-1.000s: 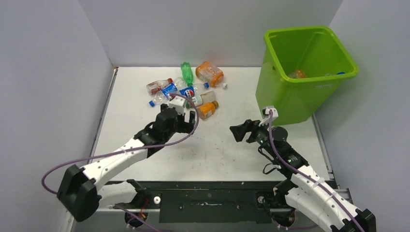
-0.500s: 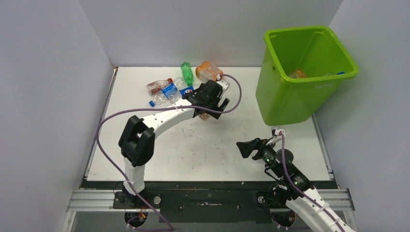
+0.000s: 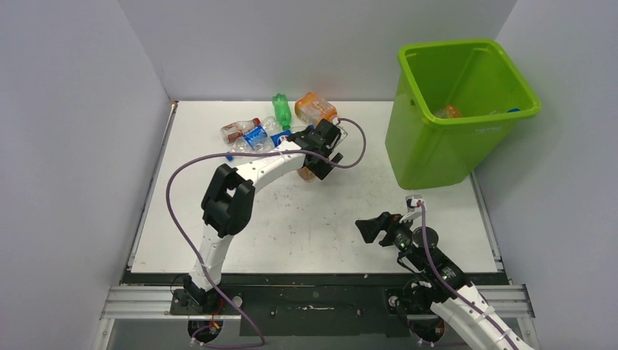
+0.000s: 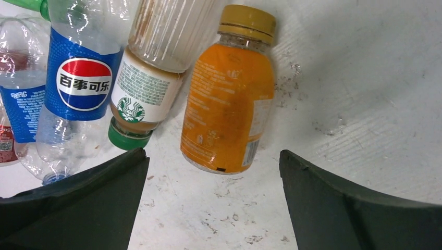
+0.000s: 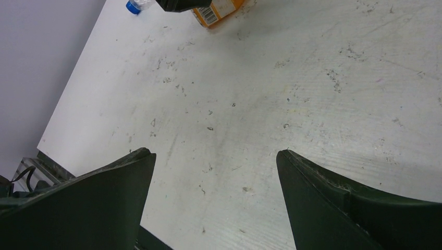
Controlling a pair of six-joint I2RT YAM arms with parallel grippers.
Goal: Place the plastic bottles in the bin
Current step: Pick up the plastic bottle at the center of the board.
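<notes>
**Left gripper lines up over the orange bottle**

Over the last second the left arm has reached out across the table [image 3: 328, 219] to the right edge of the bottle pile [image 3: 266, 131], and in the last half second it has only edged a little further. The right arm has drawn back from beside the bin [image 3: 430, 149] toward its base.

The left gripper [image 4: 212, 156] now hovers with its fingers spread wide, holding nothing. The orange bottle [image 4: 229, 99] lies flat just ahead of the gap, cap pointing away. A Starbucks bottle [image 4: 151, 88] lies just beside it on one side, seemingly touching, and a Pepsi bottle [image 4: 78, 83] lies beyond that. The right gripper [image 5: 215, 153] is also spread and empty, over bare table.

The bin stands at the far right, well apart from the pile, with a few bottles already inside.

The step in hand looks like the approach for a pick. Next the gripper probably needs to go down and forward so the fingers straddle the orange bottle's body. One finger would have to slip in on the crowded Starbucks side before they close.
</notes>
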